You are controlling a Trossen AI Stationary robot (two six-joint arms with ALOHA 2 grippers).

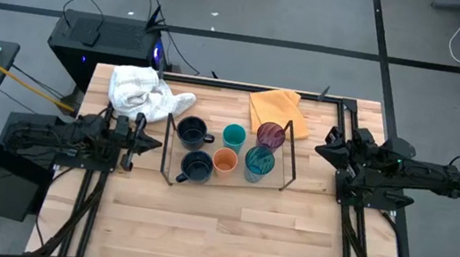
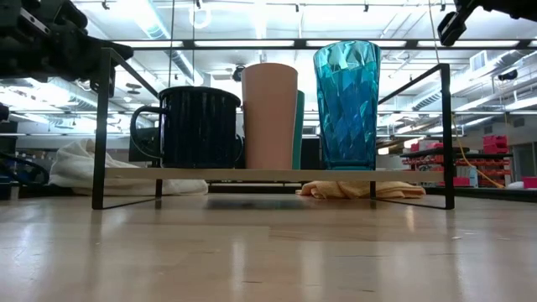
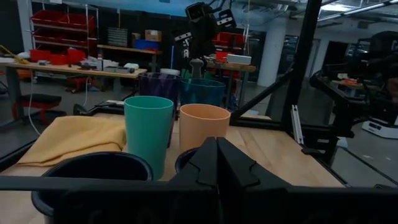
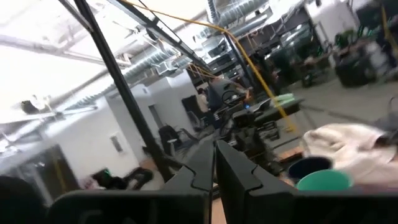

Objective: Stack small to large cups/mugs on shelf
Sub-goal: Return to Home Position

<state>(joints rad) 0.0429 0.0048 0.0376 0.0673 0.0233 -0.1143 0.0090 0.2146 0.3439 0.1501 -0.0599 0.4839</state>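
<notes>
The shelf [image 2: 277,174] is set across the middle of the counter [image 1: 224,236], with its long axis running from one arm towards the other. All six vessels are carried on it in two rows. The back navy mug [image 1: 191,130] and the front navy mug [image 1: 196,166] are placed at the left end. The teal cup [image 1: 233,135] and the orange cup [image 1: 224,161] are placed in the middle. The purple tumbler [image 1: 270,135] and the patterned teal tumbler [image 1: 259,162] are placed at the right end.

The left claw [image 1: 149,142] is held just outside the left wire rail, pointed along the shelf's long axis at the mugs. Its fingers are pressed together and nothing is gripped. The right claw [image 1: 326,149] is held off the right rail, a little farther from the shelf and raised above the board. Its fingers are likewise brought together on nothing.

The stacking is judged finished, so only a retreat of the arms is called for. Because the shelf lies straight ahead of each claw, a pull-back directly outward along that axis is thought safest. The left claw is the nearer to its rail, so less clearance is allowed there, and any sideways swing could catch the wire.
</notes>
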